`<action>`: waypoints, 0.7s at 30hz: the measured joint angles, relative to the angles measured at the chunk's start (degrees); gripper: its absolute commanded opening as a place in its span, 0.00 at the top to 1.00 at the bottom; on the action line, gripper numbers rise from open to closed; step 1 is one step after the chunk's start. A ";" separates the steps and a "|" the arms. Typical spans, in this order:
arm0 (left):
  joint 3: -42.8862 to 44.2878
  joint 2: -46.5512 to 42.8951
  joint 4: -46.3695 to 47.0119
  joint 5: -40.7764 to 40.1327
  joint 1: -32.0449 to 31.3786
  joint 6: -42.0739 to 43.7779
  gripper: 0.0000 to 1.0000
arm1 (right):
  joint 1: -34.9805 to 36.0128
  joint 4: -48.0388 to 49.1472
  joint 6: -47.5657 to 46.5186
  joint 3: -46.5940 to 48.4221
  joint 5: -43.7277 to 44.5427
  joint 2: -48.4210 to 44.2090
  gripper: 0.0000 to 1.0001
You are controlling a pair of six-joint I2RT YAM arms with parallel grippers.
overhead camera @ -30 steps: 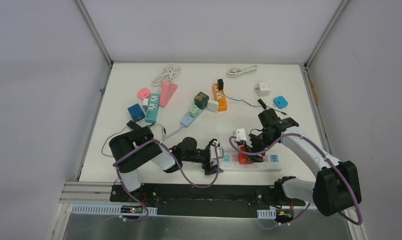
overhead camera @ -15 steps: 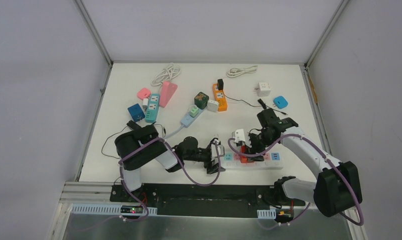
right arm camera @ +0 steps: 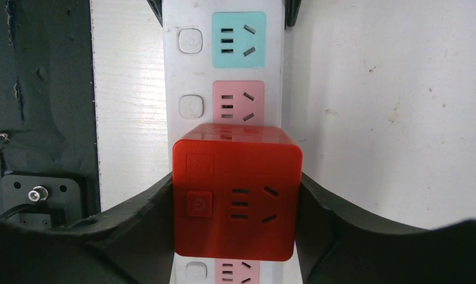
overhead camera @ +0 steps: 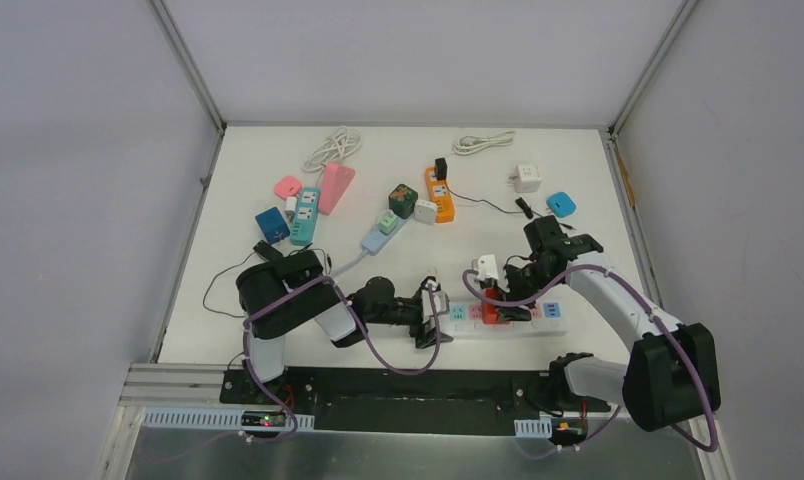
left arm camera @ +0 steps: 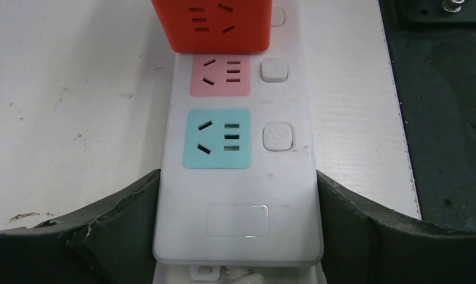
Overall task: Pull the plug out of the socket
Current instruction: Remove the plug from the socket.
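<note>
A red cube plug (overhead camera: 491, 311) (right arm camera: 235, 198) sits in a white power strip, the socket (overhead camera: 553, 325) (left arm camera: 238, 177), near the table's front edge. My right gripper (overhead camera: 496, 300) (right arm camera: 235, 204) is shut on the plug, with a black finger (right arm camera: 147, 216) pressed against each side. My left gripper (overhead camera: 433, 315) (left arm camera: 238, 198) is shut on the strip's left end, its fingers (left arm camera: 129, 210) tight against both long edges. Free teal and pink outlets lie between the two grippers. In the left wrist view the plug (left arm camera: 211, 23) shows at the top edge.
Other strips and adapters lie at the back: an orange strip (overhead camera: 439, 193), a teal strip (overhead camera: 305, 215), a pink block (overhead camera: 335, 185), a blue cube (overhead camera: 272, 224), a white cube (overhead camera: 527, 177) and coiled white cables (overhead camera: 483, 142). A black base plate (overhead camera: 398, 400) borders the table's near edge.
My left gripper is still shut on the strip's end. The right arm and the strip have shifted slightly to the right, and the red plug stays in the right fingers.
</note>
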 measured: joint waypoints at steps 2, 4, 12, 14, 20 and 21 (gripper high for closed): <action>-0.13 0.02 0.20 0.02 0.00 -0.04 1.00 | 0.72 0.37 -0.02 -0.39 -0.02 -0.15 1.00; -0.17 0.22 0.44 0.02 0.00 -0.28 1.00 | 2.89 1.18 0.61 -0.55 1.42 -0.57 1.00; -0.46 0.70 1.51 0.11 0.02 -0.48 1.00 | 7.06 1.64 4.31 0.44 5.97 -0.55 1.00; -0.46 0.70 1.51 0.09 0.02 -0.48 1.00 | 6.99 1.64 4.46 0.44 6.01 -0.61 1.00; -0.48 0.87 2.10 0.02 0.00 -0.39 1.00 | 2.08 0.57 2.91 0.44 2.14 -0.04 1.00; -0.48 0.98 2.40 0.02 0.00 -0.26 1.00 | 0.98 0.15 2.27 0.44 1.18 0.02 1.00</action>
